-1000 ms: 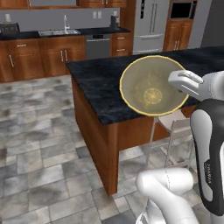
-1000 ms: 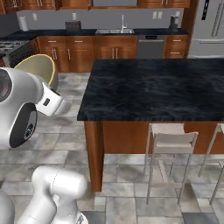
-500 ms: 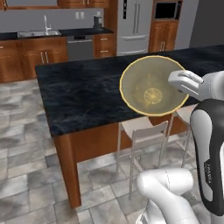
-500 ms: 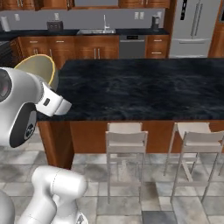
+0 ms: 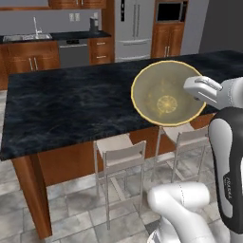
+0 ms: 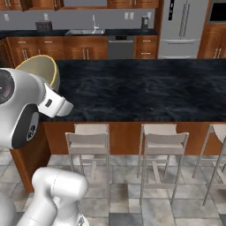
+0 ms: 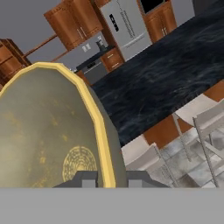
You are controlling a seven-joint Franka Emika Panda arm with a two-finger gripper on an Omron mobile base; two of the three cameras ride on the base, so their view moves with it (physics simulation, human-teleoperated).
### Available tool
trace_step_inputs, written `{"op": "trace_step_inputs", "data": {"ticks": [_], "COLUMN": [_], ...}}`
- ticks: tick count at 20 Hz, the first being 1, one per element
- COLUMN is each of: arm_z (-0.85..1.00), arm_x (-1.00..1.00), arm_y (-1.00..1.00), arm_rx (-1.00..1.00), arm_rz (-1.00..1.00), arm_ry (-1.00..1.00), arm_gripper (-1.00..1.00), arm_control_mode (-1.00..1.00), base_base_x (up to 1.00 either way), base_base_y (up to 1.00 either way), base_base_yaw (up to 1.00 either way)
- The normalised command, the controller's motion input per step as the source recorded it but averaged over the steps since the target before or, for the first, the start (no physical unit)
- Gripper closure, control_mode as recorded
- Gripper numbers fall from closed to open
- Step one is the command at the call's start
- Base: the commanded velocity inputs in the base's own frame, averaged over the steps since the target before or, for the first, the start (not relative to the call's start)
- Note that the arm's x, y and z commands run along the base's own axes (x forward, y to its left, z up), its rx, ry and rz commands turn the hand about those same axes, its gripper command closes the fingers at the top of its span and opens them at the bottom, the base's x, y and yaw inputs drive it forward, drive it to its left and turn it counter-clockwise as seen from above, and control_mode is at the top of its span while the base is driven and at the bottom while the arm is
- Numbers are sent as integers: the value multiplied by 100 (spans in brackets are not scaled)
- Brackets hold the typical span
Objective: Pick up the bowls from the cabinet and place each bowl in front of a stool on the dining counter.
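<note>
Since the earlier frames the whole kitchen had slid across both base views, which was taken as the base driving along the large black marble dining counter [image 5: 71, 107] and not as any move of the things, while the round olive-beige bowl with the thin yellow rim [image 5: 166, 92] was kept at the same place before the arm. The two-finger gripper [image 7: 109, 178] was clamped on the bowl's rim, 1 finger inside the wall and 1 outside, and the bowl was held tipped on edge above the counter's near side. 3 pale stools [image 5: 121, 152] stood tucked under that edge. For the placing, the bowl would best be levelled, lowered onto the marble directly behind 1 stool, and released only once seated. Small lettering on the forearm was too blurred to be read.
</note>
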Motion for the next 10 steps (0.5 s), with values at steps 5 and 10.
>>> {"op": "trace_step_inputs", "data": {"ticks": [5, 10], "arm_z": [0, 0], "arm_x": [0, 0], "arm_y": [0, 0], "arm_rx": [0, 0], "arm_rz": [0, 0], "arm_ry": [0, 0], "arm_gripper": [100, 100], "arm_control_mode": [100, 100], "base_base_x": [15, 47], "base_base_y": [-40, 0], "base_base_yaw": [15, 16]}}
